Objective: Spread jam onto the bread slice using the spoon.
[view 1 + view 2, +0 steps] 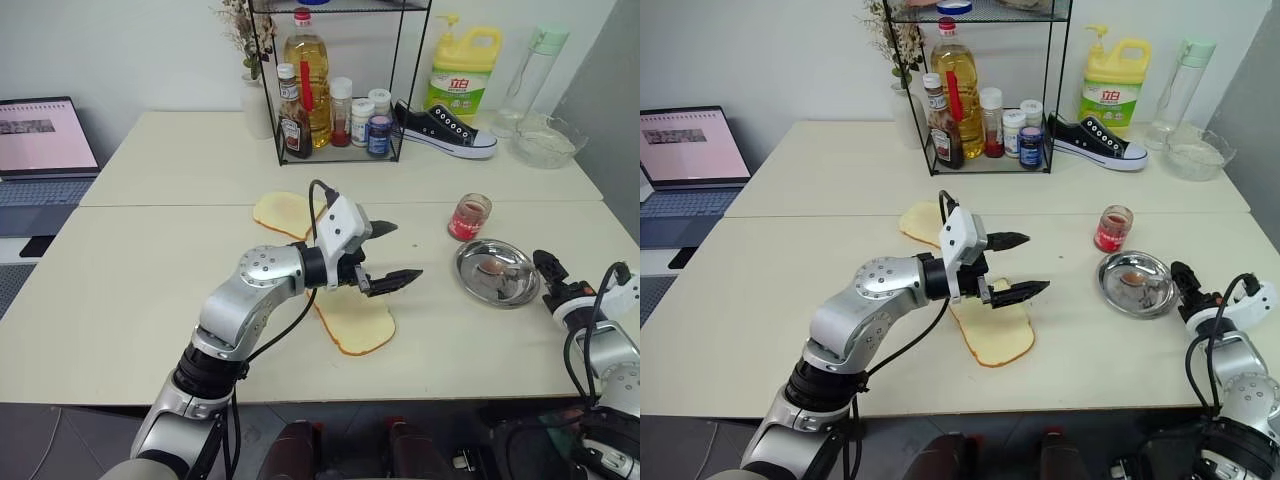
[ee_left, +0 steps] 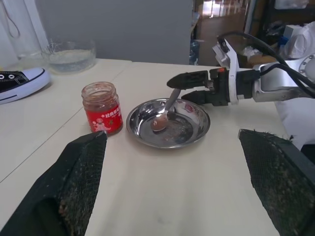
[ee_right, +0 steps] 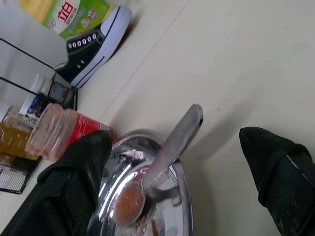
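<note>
Left gripper (image 1: 392, 254): hung open and empty over the bread slice (image 1: 358, 321).
Right gripper (image 2: 188, 87): open beside the plate (image 2: 197, 129).
Spoon (image 2: 166, 109): lay in plate, bowl apparently jam-smeared.
Jam (image 2: 102, 108): jar beside plate.

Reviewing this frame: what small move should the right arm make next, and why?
Probably ease the right gripper forward and close on the spoon handle. Its fingers are open and just short of the handle, which leans on the steel plate rim, bowl down with jam on it; the bread slice is still bare.
</note>
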{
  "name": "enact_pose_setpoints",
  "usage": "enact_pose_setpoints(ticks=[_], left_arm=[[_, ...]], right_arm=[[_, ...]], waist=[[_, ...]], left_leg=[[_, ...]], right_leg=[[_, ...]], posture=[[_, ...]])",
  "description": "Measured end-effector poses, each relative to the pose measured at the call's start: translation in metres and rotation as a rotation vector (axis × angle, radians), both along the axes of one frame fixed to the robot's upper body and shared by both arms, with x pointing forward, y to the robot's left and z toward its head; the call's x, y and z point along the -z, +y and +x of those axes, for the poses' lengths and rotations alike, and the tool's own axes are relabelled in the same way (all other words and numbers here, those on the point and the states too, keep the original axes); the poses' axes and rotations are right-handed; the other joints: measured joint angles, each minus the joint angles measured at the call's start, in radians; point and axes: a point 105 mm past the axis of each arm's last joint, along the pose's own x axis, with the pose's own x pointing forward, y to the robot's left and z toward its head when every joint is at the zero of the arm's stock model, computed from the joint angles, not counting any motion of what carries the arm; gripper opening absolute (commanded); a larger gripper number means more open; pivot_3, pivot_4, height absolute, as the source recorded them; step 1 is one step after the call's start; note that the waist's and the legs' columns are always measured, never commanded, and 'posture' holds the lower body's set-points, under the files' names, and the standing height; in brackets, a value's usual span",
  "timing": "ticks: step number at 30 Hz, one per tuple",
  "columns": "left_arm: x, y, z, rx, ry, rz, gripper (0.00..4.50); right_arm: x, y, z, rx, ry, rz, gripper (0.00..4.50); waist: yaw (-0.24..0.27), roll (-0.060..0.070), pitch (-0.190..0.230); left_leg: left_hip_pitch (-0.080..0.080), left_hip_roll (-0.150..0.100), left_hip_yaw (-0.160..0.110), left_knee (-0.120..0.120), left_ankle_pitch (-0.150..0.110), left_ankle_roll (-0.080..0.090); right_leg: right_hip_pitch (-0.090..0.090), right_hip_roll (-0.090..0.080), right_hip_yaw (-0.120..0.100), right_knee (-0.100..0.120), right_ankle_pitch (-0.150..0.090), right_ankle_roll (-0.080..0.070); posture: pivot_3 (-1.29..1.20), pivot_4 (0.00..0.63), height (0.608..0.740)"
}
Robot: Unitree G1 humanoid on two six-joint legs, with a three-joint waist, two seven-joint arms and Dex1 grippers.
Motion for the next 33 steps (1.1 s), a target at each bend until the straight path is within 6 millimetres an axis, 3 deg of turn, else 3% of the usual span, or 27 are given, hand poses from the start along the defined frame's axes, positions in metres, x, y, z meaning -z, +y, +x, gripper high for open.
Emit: enact_pose_setpoints(ticks=[15, 18, 22, 29, 33], left_arm=[[0.000, 0.008, 0.007, -0.039, -0.008, 0.047, 4.45], [0.000, 0.009, 0.007, -0.040, -0.008, 0.049, 4.50], [0.000, 0.011, 0.008, -0.044, -0.009, 0.055, 4.50], [0.000, 0.010, 0.008, -0.050, -0.011, 0.053, 4.50], [0.000, 0.010, 0.007, -0.053, -0.012, 0.049, 4.50]], right_arm=[[0.000, 0.003, 0.018, -0.024, -0.079, 0.076, 4.50], [0.002, 0.003, 0.018, -0.034, -0.076, 0.081, 3.87], [0.008, 0.007, 0.019, -0.053, -0.054, 0.088, 2.44], [-0.006, 0.012, 0.028, -0.101, -0.090, 0.056, 0.02], [-0.008, 0.012, 0.030, -0.103, -0.100, 0.071, 0.02]], waist=[[-0.018, 0.000, 0.000], [-0.018, 0.000, 0.000], [-0.018, 0.000, 0.000], [-0.019, -0.001, 0.000], [-0.019, -0.001, 0.000]], left_leg=[[0.000, 0.000, 0.000, 0.000, 0.000, 0.000], [0.001, 0.000, 0.000, 0.000, 0.000, 0.000], [0.000, 0.000, 0.000, -0.001, 0.000, 0.000], [0.000, 0.000, 0.000, 0.000, 0.000, 0.000], [0.000, 0.000, -0.001, -0.001, 0.000, 0.000]], right_leg=[[0.000, 0.000, 0.000, 0.000, 0.000, 0.000], [0.000, 0.000, 0.000, 0.000, 0.000, 0.000], [0.000, 0.000, 0.000, 0.000, 0.000, 0.000], [0.001, 0.000, 0.000, -0.001, 0.000, 0.000], [0.001, 0.000, 0.000, -0.001, 0.000, 0.000]], posture=[[0.00, 0.150, 0.740], [0.00, 0.150, 0.740], [0.00, 0.150, 0.740], [0.00, 0.150, 0.740], [0.00, 0.150, 0.740]])
